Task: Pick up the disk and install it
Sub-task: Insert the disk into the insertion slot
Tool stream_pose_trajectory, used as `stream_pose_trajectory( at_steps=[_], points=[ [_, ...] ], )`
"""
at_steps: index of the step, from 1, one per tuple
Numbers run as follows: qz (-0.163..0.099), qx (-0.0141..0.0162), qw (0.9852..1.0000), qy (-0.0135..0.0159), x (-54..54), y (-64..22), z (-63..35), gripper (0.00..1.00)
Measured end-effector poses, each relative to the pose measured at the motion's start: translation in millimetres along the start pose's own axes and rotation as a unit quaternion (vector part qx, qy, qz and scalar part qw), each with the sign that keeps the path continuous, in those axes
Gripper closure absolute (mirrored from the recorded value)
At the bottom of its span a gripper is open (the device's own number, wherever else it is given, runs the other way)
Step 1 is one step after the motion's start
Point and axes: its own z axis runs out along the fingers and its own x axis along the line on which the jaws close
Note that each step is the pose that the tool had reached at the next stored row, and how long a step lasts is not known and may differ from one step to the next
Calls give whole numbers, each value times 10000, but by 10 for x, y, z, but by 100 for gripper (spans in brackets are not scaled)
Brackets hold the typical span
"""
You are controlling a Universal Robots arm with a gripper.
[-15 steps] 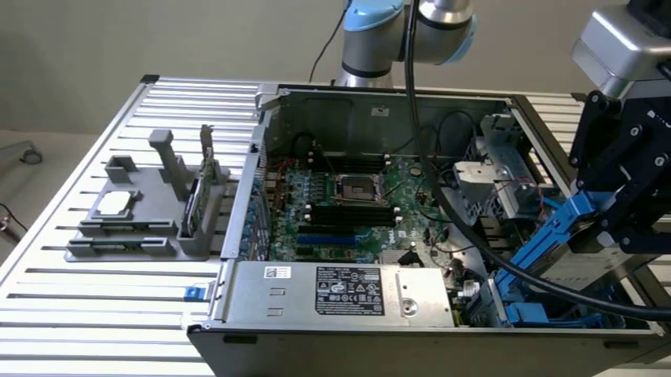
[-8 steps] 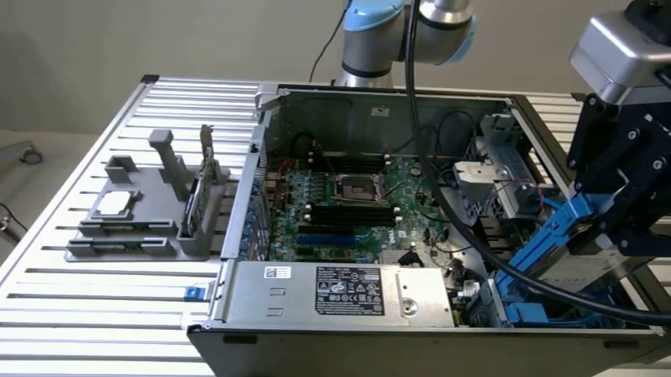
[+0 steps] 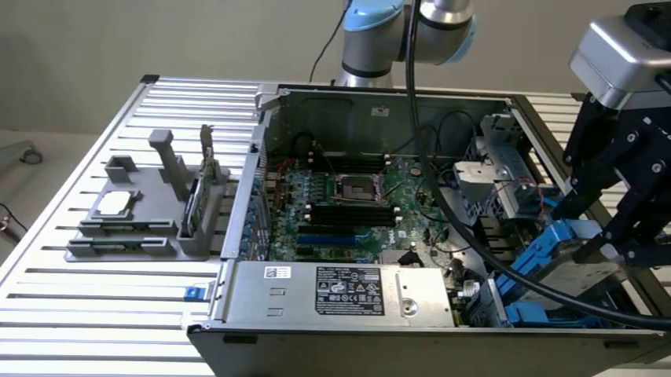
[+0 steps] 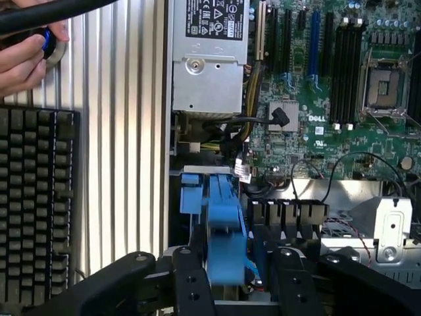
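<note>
Seeing disk (image 3: 582, 271) tilted in the near corner of the open computer case (image 3: 441, 352), on the exterior view's right, beside the motherboard (image 3: 346, 196). Straddling it with gripper (image 4: 240, 258), jaws standing apart (gap showing on one side). Also seeing a hand (image 4: 25, 58) by the keyboard (image 4: 33, 197).

Robot lab (opened computer case (image 3: 378, 118))
</note>
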Motion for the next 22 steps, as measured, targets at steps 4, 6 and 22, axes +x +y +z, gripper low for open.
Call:
stream_pose_trajectory(
  at_steps=[4,6,22],
  points=[
    [-11,-1,10000,1,7,0,1,53],
    [-15,-2,10000,1,11,1,1,53],
    [-54,-4,10000,-1,16,-4,7,86]
  ],
)
